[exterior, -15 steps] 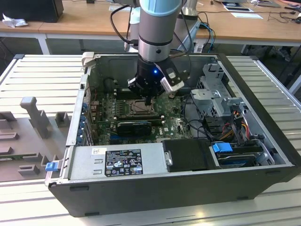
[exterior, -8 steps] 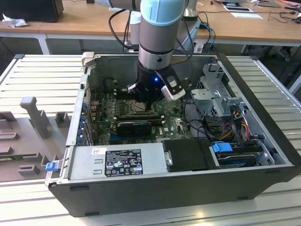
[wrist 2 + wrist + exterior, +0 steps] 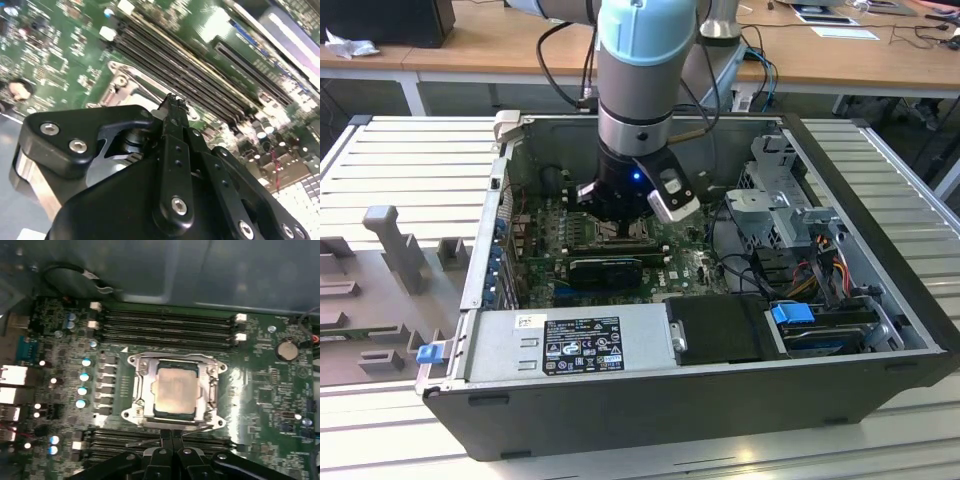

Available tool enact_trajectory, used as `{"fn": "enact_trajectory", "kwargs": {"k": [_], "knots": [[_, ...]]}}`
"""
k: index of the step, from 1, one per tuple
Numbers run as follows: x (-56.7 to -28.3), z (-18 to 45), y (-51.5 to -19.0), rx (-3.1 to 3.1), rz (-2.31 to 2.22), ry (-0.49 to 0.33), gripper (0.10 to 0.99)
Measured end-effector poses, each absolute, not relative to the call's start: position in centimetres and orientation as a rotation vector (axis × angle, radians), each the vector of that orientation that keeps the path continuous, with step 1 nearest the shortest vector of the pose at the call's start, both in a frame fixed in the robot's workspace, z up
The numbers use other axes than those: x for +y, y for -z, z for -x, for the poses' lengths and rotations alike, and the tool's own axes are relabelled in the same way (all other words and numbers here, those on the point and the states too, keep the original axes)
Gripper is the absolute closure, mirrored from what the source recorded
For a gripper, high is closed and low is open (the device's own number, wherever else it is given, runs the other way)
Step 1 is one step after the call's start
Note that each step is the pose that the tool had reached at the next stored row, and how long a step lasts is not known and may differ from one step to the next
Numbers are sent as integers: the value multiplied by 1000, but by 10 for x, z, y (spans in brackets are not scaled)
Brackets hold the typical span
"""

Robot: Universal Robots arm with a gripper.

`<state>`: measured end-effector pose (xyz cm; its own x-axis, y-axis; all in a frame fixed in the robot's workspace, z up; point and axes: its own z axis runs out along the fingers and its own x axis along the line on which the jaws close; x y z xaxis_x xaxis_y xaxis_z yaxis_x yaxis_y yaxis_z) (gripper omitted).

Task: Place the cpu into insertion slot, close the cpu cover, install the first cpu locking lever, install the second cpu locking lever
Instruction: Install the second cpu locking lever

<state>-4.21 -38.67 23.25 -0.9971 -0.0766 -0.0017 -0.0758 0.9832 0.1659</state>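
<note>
While cpu [image 3: 174, 392] sits under cover [image 3: 142, 385] | end effector [image 3: 172, 437] pinched empty beside lever [image 3: 167, 436] | we judge lever thin, springy; push near tip.

Exterior view: arm hides insertion slot [image 3: 175, 392]. Second wrist view: gripper [image 3: 173, 107] body covers slot's near half; levers' seating unclear.

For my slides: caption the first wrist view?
Shut gripper beside the socket, cpu seated under the closed cpu cover.
</note>
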Motion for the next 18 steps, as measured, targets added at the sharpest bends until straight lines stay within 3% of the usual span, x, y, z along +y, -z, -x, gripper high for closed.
{"fn": "enact_trajectory", "kwargs": {"k": [18], "knots": [[-394, 71, -204, -3112, -162, 366, 980]]}}
